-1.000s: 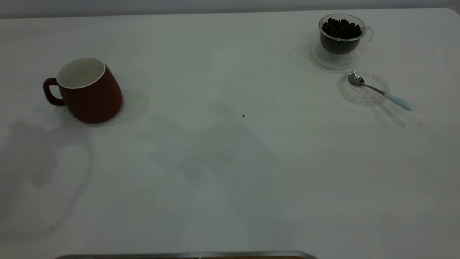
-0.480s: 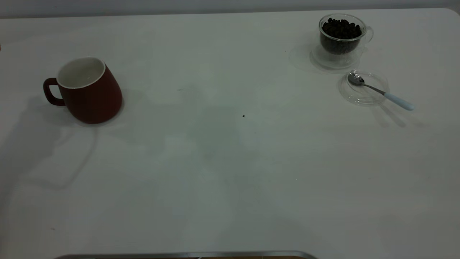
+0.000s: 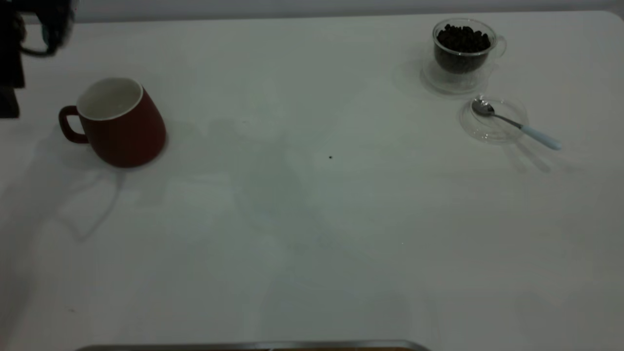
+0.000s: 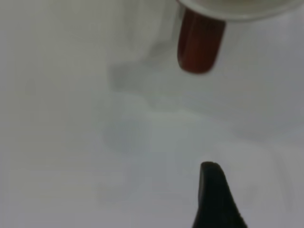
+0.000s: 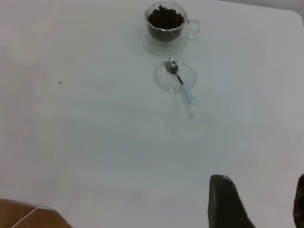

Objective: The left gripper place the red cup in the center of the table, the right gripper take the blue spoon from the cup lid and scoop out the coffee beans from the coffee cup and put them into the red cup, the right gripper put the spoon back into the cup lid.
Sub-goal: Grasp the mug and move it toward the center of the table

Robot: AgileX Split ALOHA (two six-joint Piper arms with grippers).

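From my side, the near half of the desk [image 3: 312, 268] is bare, with a small speck [image 3: 330, 157] about in its middle. I take the speck as my mark for the center.

Further in, at the left, the red cup [image 3: 122, 124] stands upright and looks empty, its handle [image 4: 199, 45] turned to the left edge, well apart from the center. At the right, the spoon [image 3: 516, 124] lies with its bowl in the lid [image 3: 492, 129] and its handle over the rim. Just behind the lid is the coffee cup [image 3: 463, 48], full of beans [image 3: 462, 39].

At the far left corner hangs the left claw [image 3: 12, 73], near the red cup but not touching it. It is open. The right claw [image 5: 263, 204] is open, holds nothing and is well apart from the spoon.

The step in hand, I judge, is to grasp the red cup. I would come down on the handle side, close on the handle or the wall beside it, lift only a little, and keep the cup level. I would set it by the speck, within reach of the right arm.
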